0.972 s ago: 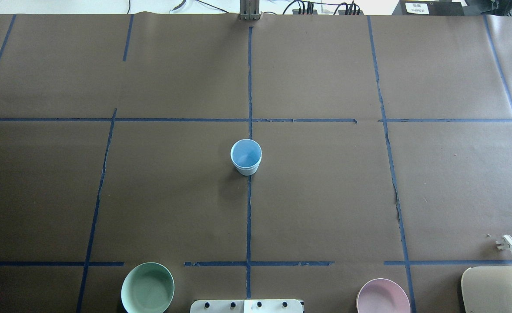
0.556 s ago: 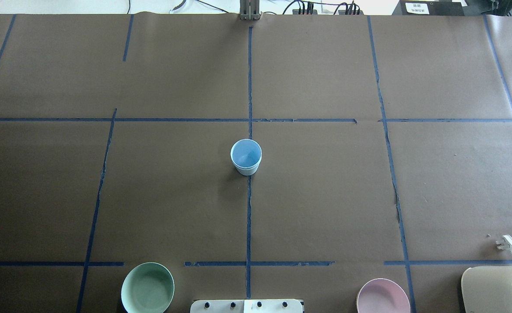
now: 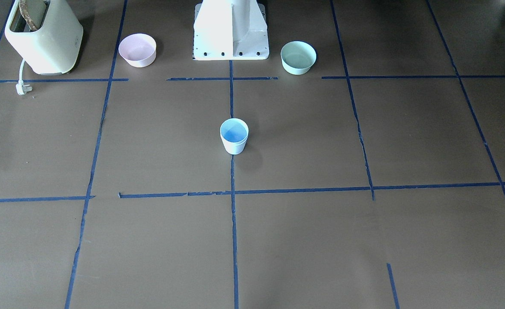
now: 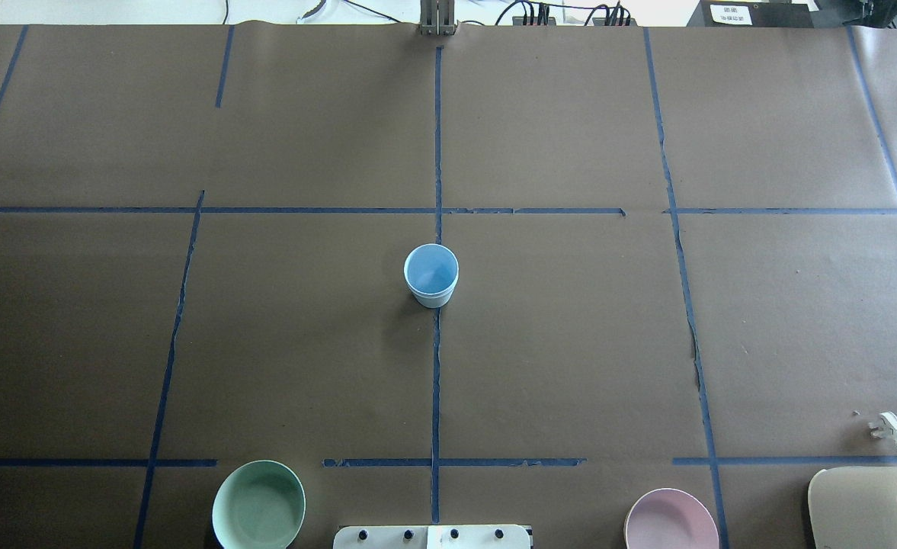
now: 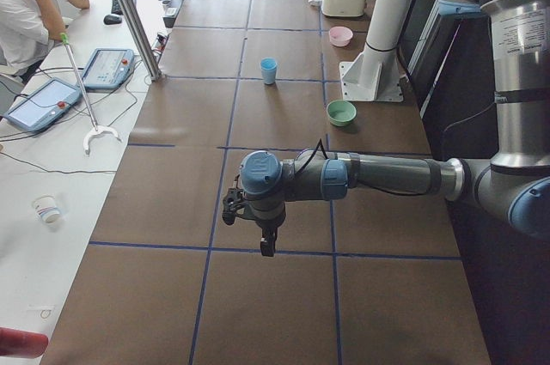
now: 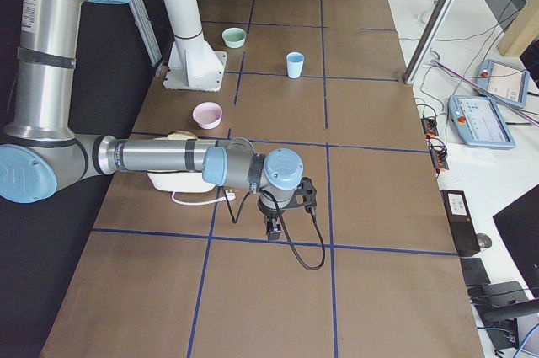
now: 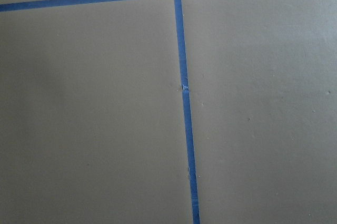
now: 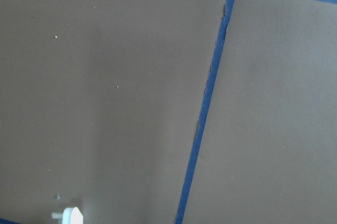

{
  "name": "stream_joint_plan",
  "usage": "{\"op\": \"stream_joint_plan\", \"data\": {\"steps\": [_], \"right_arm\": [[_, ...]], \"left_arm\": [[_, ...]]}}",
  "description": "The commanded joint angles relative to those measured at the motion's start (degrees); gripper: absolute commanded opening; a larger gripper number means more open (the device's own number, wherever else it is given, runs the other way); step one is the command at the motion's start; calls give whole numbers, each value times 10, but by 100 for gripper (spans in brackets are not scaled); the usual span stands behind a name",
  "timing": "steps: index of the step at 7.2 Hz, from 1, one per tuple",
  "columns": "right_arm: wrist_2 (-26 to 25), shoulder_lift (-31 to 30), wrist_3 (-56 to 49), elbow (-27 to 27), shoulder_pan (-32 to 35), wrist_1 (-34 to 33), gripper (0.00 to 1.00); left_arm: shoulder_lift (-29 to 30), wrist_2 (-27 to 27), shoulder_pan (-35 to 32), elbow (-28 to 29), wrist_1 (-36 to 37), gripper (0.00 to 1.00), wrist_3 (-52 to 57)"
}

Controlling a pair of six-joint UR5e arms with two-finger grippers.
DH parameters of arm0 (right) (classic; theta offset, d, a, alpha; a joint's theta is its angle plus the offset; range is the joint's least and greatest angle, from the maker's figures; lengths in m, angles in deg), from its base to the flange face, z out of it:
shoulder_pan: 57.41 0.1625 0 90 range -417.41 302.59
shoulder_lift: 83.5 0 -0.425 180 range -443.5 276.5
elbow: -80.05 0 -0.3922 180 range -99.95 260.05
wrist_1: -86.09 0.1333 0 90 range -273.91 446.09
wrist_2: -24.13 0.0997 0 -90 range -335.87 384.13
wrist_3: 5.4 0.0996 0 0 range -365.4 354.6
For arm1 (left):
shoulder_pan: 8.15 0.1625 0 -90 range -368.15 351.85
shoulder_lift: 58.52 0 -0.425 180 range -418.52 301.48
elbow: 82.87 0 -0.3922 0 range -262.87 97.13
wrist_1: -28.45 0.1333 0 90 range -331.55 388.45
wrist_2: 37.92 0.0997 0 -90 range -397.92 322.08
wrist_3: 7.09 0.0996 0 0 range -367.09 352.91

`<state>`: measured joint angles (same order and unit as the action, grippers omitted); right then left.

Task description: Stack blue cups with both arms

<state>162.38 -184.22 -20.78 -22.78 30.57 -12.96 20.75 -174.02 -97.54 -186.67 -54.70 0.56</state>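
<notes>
One pale-blue cup (image 4: 431, 275) stands upright on the centre tape line, also seen in the front view (image 3: 234, 136) and both side views (image 5: 269, 70) (image 6: 294, 64). No second separate blue cup shows; I cannot tell whether one is nested inside it. My left gripper (image 5: 267, 245) hangs over the brown table far from the cup, seen only in the exterior left view; open or shut I cannot tell. My right gripper (image 6: 274, 227) hangs likewise at the other end, seen only in the exterior right view; I cannot tell its state. Both wrist views show paper and blue tape, the right one also the white plug.
A mint-green bowl (image 4: 258, 505) and a pink bowl (image 4: 671, 521) sit either side of the white pedestal (image 3: 231, 30). A cream toaster (image 4: 871, 507) with a white plug (image 4: 886, 427) stands at the near right. An operator (image 5: 26, 4) sits beside the table.
</notes>
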Motion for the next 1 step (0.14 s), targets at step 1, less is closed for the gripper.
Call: {"op": "stream_joint_plan", "data": {"steps": [1], "right_arm": [[0,0,0,0,0,0,100]], "left_arm": [[0,0,0,0,0,100,0]]}}
